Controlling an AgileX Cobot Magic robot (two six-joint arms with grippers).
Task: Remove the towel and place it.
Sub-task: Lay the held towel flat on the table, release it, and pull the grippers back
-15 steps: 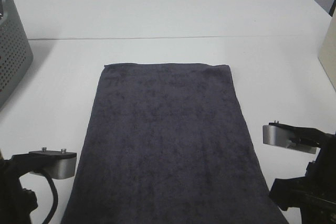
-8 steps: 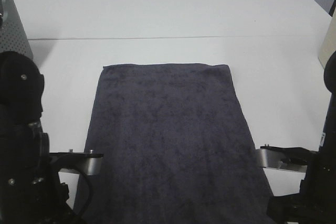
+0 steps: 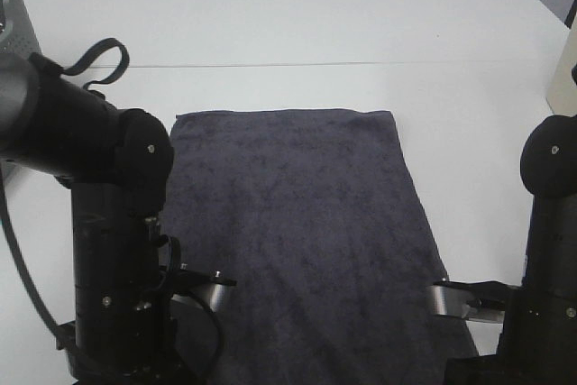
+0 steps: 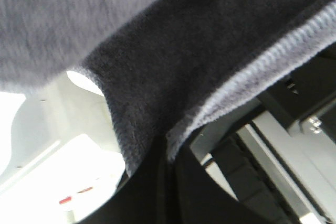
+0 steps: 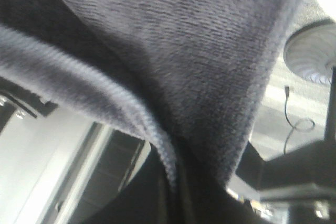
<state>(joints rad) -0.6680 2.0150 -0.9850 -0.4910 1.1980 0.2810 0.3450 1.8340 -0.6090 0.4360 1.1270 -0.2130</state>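
Note:
The towel (image 3: 297,214) is a dark charcoal-grey terry cloth lying flat on the white table (image 3: 288,24), its far edge straight and its near end running off the bottom of the exterior view. My left gripper (image 3: 206,288) sits at the towel's near left edge and my right gripper (image 3: 455,299) at its near right edge. In the left wrist view the towel's hemmed edge (image 4: 220,103) is pinched where the shut gripper (image 4: 170,153) meets. The right wrist view shows the towel hem (image 5: 105,103) folded into the shut gripper (image 5: 176,179) in the same way.
A grey perforated basket (image 3: 11,15) stands at the far left, mostly hidden behind my left arm (image 3: 108,223). A beige object (image 3: 568,87) shows at the right edge. My right arm (image 3: 545,259) stands upright at the near right. A seam crosses the table beyond the towel.
Both arms have swung up into view and their wrists have moved inward to the towel's near edges. The towel's near side edges have drawn in slightly; its far edge has not moved.

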